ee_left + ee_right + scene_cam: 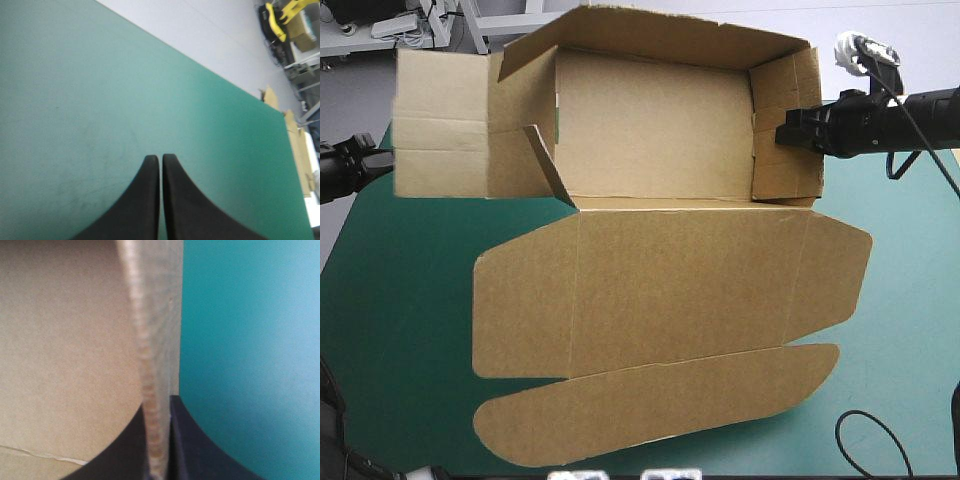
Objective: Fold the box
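A: Where is the box (pixel 660 130)?

B: It is held up off the teal-green worktop (pixel 400 330) by its right wall, with its tray part taking up the 12 o'clock end. The far wall (pixel 660 35) is standing raised, and the right wall (pixel 785 125) is standing up at 2 o'clock.

A: And the lid?

B: The lid (pixel 670 290) is open and stretching toward 6 o'clock. Its rounded tuck flap (pixel 650 405) is lying nearest the 6 o'clock edge.

A: What are the right jaws doing?

B: They are reaching in from 3 o'clock and grasping that right wall. In the right wrist view the black fingers (pixel 200 445) are pressing all but together, with the corrugated edge (pixel 150 390) of the board running up between them.

A: And the left side?

B: The left wall (pixel 440 125) is spreading outward toward 10 o'clock. A small corner flap (pixel 548 165) is standing slanted where it is joining the tray. The left jaws are hovering at 9 o'clock, just beside that panel's outer edge, and I cannot tell whether they are touching it. Their fingers (pixel 135 205) are meeting clenched in a pointed arch, with teal-green cover ahead of them.

A: Anything else?

B: Strips of spare board (pixel 299 145) are showing beyond the worktop's edge in the left wrist view.
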### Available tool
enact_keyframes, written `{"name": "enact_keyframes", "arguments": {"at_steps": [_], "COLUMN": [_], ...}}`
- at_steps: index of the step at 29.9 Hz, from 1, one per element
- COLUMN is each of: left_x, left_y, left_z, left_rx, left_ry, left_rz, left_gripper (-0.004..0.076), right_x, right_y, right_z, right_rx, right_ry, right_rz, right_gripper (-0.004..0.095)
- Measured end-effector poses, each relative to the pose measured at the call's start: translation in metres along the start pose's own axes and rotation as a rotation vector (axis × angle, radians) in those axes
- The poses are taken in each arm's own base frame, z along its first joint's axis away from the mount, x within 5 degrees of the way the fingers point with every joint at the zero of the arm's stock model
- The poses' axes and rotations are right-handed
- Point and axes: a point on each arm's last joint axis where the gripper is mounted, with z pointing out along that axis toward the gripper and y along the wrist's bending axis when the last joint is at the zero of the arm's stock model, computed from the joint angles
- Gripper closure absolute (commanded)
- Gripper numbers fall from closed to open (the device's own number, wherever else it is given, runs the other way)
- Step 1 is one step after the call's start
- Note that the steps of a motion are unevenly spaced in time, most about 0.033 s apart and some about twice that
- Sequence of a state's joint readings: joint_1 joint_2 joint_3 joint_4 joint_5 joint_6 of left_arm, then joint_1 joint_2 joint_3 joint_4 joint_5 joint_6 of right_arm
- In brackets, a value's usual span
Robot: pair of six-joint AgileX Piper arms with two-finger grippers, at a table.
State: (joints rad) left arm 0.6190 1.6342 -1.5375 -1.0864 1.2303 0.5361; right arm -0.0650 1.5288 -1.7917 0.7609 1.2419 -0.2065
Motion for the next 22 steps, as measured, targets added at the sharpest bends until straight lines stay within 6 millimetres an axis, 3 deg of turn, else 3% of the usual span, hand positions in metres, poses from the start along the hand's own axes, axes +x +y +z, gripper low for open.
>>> {"name": "enact_keyframes", "arguments": {"at_steps": [4,13,17,22], "left_x": [-0.001,0.021,0.029,0.037], "left_y": [-0.021,-0.099,-0.121,-0.147], "left_z": [0.017,0.069,0.072,0.057], "left_rx": [0.136,0.434,0.482,0.499], "left_ry": [-0.02,0.082,0.109,0.106], "left_rz": [-0.022,0.019,0.061,0.152], "left_gripper": [0.0717,0.0717,0.0717,0.0717], "right_x": [-0.005,-0.007,-0.008,-0.01], "right_y": [0.016,0.011,0.003,-0.005], "right_z": [-0.014,-0.011,-0.009,0.002], "right_rx": [-0.042,-0.016,0.048,0.102], "right_ry": [-0.048,-0.048,-0.056,-0.041], "right_rz": [-0.03,-0.033,-0.036,-0.041], "right_gripper": [0.0921,0.0915,0.0915,0.0914]}}
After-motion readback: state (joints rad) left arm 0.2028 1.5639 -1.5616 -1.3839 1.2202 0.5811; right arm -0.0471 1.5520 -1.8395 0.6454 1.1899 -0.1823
